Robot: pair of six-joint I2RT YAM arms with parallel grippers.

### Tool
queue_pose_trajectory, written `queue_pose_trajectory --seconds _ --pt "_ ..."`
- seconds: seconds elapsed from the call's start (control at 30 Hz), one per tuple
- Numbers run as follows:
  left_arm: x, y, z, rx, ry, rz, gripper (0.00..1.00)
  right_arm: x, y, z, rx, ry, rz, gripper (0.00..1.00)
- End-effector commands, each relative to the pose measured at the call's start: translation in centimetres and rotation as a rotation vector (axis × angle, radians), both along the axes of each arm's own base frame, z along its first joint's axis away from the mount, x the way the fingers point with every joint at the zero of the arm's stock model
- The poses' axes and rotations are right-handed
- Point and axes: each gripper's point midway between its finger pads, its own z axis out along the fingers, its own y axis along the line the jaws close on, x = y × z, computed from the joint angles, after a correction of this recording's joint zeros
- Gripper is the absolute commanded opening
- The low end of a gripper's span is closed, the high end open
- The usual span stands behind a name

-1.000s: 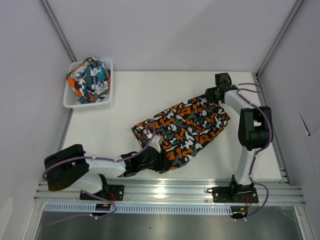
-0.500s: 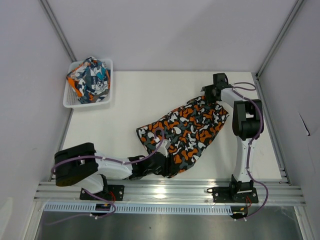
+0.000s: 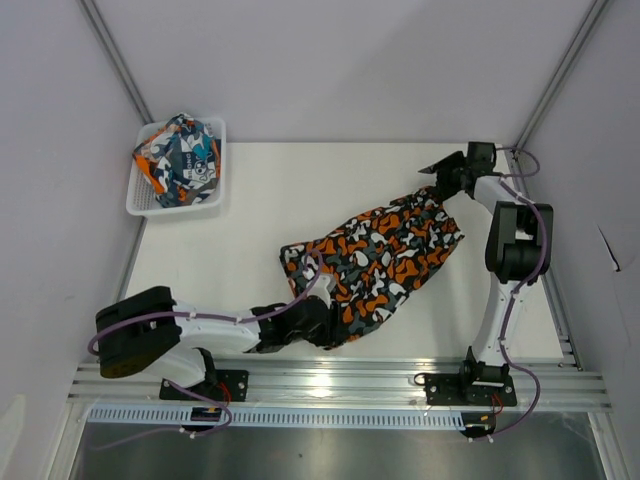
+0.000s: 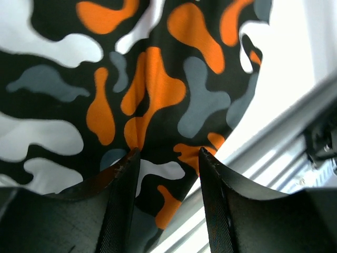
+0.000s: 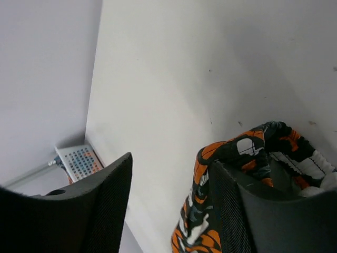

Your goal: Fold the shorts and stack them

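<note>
**Right arm off the shorts, left arm on the near hem**

The right arm (image 3: 510, 240) has swung back from the far end of the camouflage shorts (image 3: 385, 250) toward the far right corner of the table (image 3: 260, 210). Its jaws, shut a second ago, now stand apart. The shorts have slid a little to the right and lie flatter.

At the far left, a white basket (image 3: 140, 203) sits in the table's corner. The second, blue-and-orange printed shorts (image 3: 182, 158) are bundled inside it. How that bundle is folded cannot be made out.

The left arm (image 3: 190, 335) lies low along the near edge, just beyond the metal rail (image 3: 340, 378). Its jaws are part open over the camouflage shorts at their near hem. In the left wrist view the cloth creases in between the two black fingers (image 4: 124, 211) and fills most of the frame, with its edge showing at the right. From above, the dark wrist covers the jaws.

The camouflage shorts stretch slantwise across the middle of the table, from the left jaws up toward the far right.

In the right wrist view the fingers (image 5: 113, 211) show mostly bare table between them. The waistband bunches up just beside the right-hand finger, partly hidden behind it and reaching into the gap.
</note>
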Motion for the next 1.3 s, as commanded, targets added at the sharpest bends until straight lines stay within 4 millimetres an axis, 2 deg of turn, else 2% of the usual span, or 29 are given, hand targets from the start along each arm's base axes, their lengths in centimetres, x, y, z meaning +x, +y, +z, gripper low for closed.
queue_pose_trajectory --seconds 0.0,0.07,0.1,0.13,0.2,0.27,0.3,0.37,0.47,0.53,0.63,0.7,0.77,0.83,0.87,0.9,0.93,0.97,1.0,1.07,1.1,1.17,1.2,1.27 --pt "0.1 4.4 -2.5 0.170 0.038 -0.013 0.53 -0.7 -0.9 6.4 -0.073 -0.205 0.150 0.62" --pt "1.3 4.8 -2.2 0.179 0.032 -0.001 0.53 -1.8 -1.9 7.0 -0.114 -0.196 0.137 0.63" --pt "2.1 5.2 -2.2 0.183 0.033 0.018 0.52 -2.7 -2.1 6.1 -0.134 -0.180 0.153 0.64" --pt "2.3 5.3 -2.2 0.186 0.028 0.010 0.52 -3.3 -2.3 7.0 -0.147 -0.191 0.151 0.64" --pt "3.4 5.5 -1.9 0.187 0.021 0.027 0.52 -4.8 -3.1 6.1 -0.212 -0.158 0.157 0.67" --pt "4.1 5.8 -1.9 0.196 0.012 0.026 0.52 -6.0 -3.7 6.5 -0.266 -0.139 0.156 0.68" --pt "4.7 6.6 -2.1 0.220 0.023 0.048 0.52 -6.5 -4.2 6.2 -0.298 -0.117 0.147 0.68" --pt "5.7 6.8 -1.8 0.228 0.019 0.048 0.52 -7.7 -4.5 5.4 -0.335 -0.093 0.168 0.73" --pt "7.2 7.6 -1.3 0.241 0.003 0.063 0.52 -7.9 -4.8 4.0 -0.340 -0.058 0.181 0.74" --pt "7.9 8.1 -1.1 0.253 -0.010 0.067 0.52 -7.9 -4.5 3.7 -0.279 -0.053 0.181 0.74" --pt "9.2 8.9 -0.4 0.268 -0.021 0.097 0.52 -7.9 -5.4 4.2 -0.289 -0.068 0.143 0.73" --pt "10.3 10.0 -0.1 0.279 -0.004 0.138 0.51 -8.6 -5.5 4.4 -0.333 -0.060 0.149 0.67" --pt "11.4 11.1 0.0 0.286 0.018 0.182 0.51 -9.7 -5.7 3.7 -0.375 -0.024 0.166 0.49" --pt "12.1 11.1 0.5 0.260 0.024 0.193 0.51 -11.0 -5.4 3.6 -0.398 -0.011 0.183 0.38" --pt "12.3 11.3 0.4 0.262 0.030 0.205 0.51 -11.5 -5.2 3.5 -0.411 -0.015 0.198 0.36" --pt "13.4 11.6 0.9 0.254 0.026 0.232 0.51 -13.3 -4.5 1.7 -0.409 0.024 0.220 0.32" --pt "13.7 11.8 1.0 0.257 0.031 0.244 0.51 -14.1 -4.2 2.3 -0.421 0.008 0.221 0.30" --pt "14.5 12.4 1.2 0.264 0.036 0.272 0.51 -14.8 -4.1 2.0 -0.438 0.007 0.223 0.29" --pt "15.2 12.5 1.3 0.263 0.040 0.283 0.51 -16.7 -3.2 0.3 -0.443 0.042 0.255 0.29" --pt "16.3 12.6 1.8 0.256 0.041 0.297 0.50 -18.2 -2.6 0.0 -0.467 0.043 0.274 0.29" --pt "16.8 13.0 1.9 0.255 0.043 0.313 0.50 -19.5 -2.3 -1.3 -0.480 0.077 0.288 0.28" --pt "18.1 13.3 2.6 0.254 0.033 0.333 0.50 -21.1 -1.0 -2.4 -0.508 0.115 0.327 0.18" --pt "18.4 13.5 2.8 0.256 0.030 0.337 0.50 -22.4 -1.5 -3.7 -0.535 0.169 0.310 0.16" --pt "19.5 13.9 3.7 0.249 0.014 0.359 0.51 -23.7 -1.4 -4.5 -0.543 0.193 0.302 0.03"
